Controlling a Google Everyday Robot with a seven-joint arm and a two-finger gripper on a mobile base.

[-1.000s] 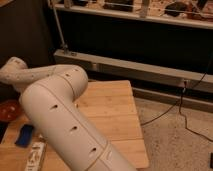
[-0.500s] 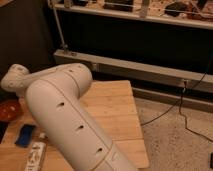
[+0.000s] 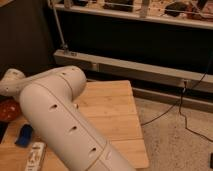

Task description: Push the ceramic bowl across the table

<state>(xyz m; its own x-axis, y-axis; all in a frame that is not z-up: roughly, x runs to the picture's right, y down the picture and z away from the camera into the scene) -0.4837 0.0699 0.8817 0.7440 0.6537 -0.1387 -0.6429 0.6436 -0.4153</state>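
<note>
The scene was dim and warm-toned, soft and blurry throughout. The white arm (image 3: 60,120) filled the foreground, brightest on its upper surface, shading toward its underside. The counter (image 3: 112,107) glowed pale under overhead light; the background wall stayed nearly black. The claw was hidden at the frame's left edge.

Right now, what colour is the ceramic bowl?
Glossy orange-brown ceramic bowl, at the table's left edge in the camera view; the claw is out of sight.

arm (image 3: 60,117): bulky smooth white casing | small dark oval holes | rounded joints | gripper: out of view
</note>
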